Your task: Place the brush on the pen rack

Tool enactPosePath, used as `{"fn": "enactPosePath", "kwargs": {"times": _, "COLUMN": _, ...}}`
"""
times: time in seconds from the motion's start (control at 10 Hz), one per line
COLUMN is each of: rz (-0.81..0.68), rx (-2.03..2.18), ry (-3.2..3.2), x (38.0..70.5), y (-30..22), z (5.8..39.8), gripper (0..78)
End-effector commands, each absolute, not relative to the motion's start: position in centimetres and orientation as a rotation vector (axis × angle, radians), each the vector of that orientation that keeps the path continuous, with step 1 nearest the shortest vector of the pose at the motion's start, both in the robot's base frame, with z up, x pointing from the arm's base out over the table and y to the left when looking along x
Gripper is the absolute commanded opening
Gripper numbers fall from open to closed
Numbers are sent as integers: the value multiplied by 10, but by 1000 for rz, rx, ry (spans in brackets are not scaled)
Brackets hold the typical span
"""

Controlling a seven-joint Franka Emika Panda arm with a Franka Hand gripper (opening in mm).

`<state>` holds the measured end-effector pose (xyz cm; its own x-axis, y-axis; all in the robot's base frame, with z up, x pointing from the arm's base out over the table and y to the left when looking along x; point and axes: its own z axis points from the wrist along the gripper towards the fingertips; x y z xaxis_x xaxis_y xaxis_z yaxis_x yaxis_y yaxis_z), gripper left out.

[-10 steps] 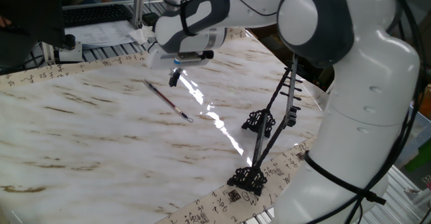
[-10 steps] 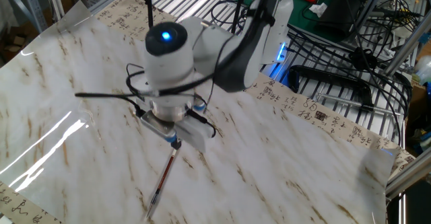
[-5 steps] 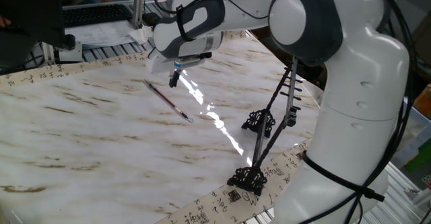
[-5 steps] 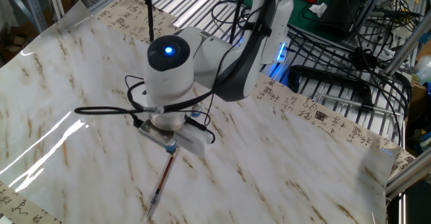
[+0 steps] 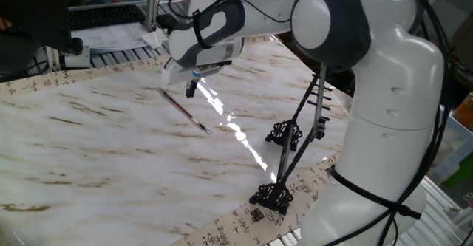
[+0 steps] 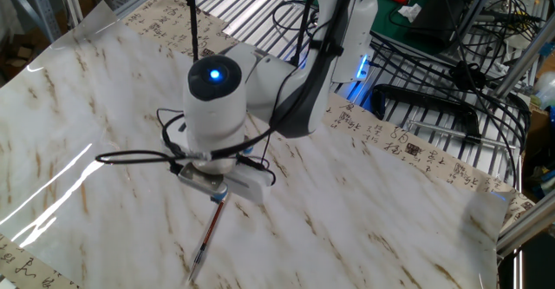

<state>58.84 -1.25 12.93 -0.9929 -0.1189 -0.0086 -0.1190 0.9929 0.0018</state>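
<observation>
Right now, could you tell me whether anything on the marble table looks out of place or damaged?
Nothing looks damaged or spilled. The thin reddish-brown brush lies flat on the marble-patterned table, apart from the black metal pen rack, which stands upright near the table's edge. The robot's hand hovers beside the brush's upper end, not gripping it.

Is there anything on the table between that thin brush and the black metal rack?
No. In one fixed view, only bare marbled tabletop with a bright glare streak lies between the brush and the rack.

Bright, even overhead light; glare streaks on the glossy table (image 5: 111,135); sharp focus.
</observation>
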Motion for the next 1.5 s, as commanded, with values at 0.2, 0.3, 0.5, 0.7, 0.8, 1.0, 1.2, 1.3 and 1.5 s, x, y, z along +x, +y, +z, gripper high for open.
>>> {"fn": "enactPosePath", "kwargs": {"times": 0.2, "rz": -14, "rx": -273, "ry": 3120, "x": 591, "y": -12, "z": 123, "gripper": 0}}
{"fn": "enactPosePath", "kwargs": {"times": 0.3, "rz": -12, "rx": -287, "ry": 3118, "x": 591, "y": -12, "z": 120, "gripper": 0}}
{"fn": "enactPosePath", "kwargs": {"times": 0.5, "rz": -6, "rx": -317, "ry": 3113, "x": 591, "y": -11, "z": 111, "gripper": 0}}
{"fn": "enactPosePath", "kwargs": {"times": 0.7, "rz": 1, "rx": -349, "ry": 3108, "x": 592, "y": -11, "z": 105, "gripper": 0}}
{"fn": "enactPosePath", "kwargs": {"times": 0.8, "rz": 0, "rx": -358, "ry": 3104, "x": 592, "y": -11, "z": 103, "gripper": 0}}
{"fn": "enactPosePath", "kwargs": {"times": 1.0, "rz": -1, "rx": -375, "ry": 3100, "x": 592, "y": -11, "z": 99, "gripper": 0}}
{"fn": "enactPosePath", "kwargs": {"times": 1.2, "rz": -2, "rx": -375, "ry": 3096, "x": 592, "y": -11, "z": 96, "gripper": 0}}
{"fn": "enactPosePath", "kwargs": {"times": 1.3, "rz": -3, "rx": -374, "ry": 3090, "x": 591, "y": -11, "z": 93, "gripper": 0}}
{"fn": "enactPosePath", "kwargs": {"times": 1.5, "rz": -4, "rx": -373, "ry": 3087, "x": 591, "y": -11, "z": 88, "gripper": 0}}
